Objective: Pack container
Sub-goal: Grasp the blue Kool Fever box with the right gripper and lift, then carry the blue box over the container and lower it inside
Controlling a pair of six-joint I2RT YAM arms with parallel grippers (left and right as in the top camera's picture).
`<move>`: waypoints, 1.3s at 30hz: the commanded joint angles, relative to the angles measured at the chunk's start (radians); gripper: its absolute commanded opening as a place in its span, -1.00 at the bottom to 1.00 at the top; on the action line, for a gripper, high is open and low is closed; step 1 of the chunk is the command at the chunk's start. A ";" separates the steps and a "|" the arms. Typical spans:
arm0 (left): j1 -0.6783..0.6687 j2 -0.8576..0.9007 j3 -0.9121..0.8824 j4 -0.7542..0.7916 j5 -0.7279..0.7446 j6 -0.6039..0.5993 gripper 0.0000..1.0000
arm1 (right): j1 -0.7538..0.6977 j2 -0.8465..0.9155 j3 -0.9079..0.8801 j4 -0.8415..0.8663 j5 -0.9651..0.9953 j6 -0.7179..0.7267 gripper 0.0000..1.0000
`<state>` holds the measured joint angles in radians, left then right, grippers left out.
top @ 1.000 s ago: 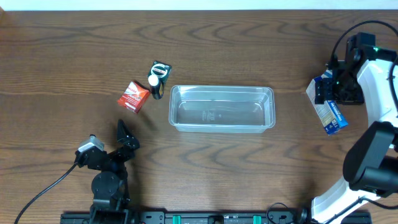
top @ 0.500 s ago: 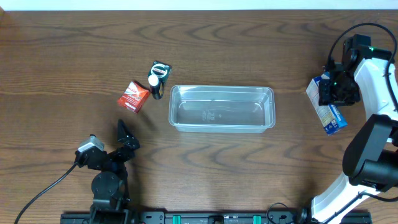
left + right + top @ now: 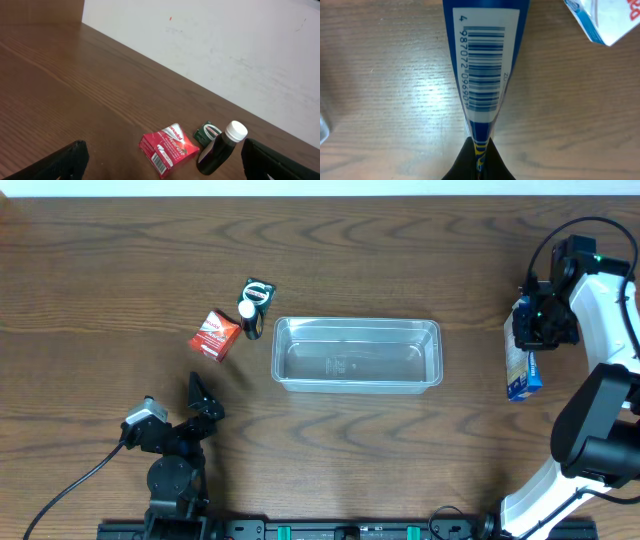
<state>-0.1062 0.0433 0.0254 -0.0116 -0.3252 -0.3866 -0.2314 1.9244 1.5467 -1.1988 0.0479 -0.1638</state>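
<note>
Right gripper (image 3: 479, 156) is pinched shut on one end of the slim blue-and-white barcoded cardboard box (image 3: 482, 65). The hold is thin, so we lift slowly and watch for swing. A second blue-and-white box (image 3: 601, 19) lies just beside it and needs clearing. The clear rectangular plastic tub (image 3: 356, 323) sits mid-table, well to the left and empty. We cross its rim and release low. Left gripper (image 3: 203, 398) is parked at near left, fingers spread.

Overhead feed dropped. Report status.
Left gripper open, idle. Right gripper shut on blue box, right of container. Container empty. Path between clear.
</note>
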 commanded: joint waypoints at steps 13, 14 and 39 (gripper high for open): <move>0.005 -0.006 -0.021 -0.033 -0.020 0.016 0.96 | 0.160 -0.006 0.584 -0.367 -0.131 -0.177 -0.97; 0.005 -0.006 -0.021 -0.033 -0.020 0.016 0.96 | 0.187 -0.010 0.611 -0.375 -0.146 -0.220 -0.97; 0.005 -0.006 -0.021 -0.033 -0.020 0.016 0.96 | 0.737 -0.040 0.521 -0.367 -0.039 -0.889 -0.98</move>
<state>-0.1062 0.0437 0.0254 -0.0116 -0.3252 -0.3870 0.4976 1.9041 2.1143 -1.5845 -0.0723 -1.0557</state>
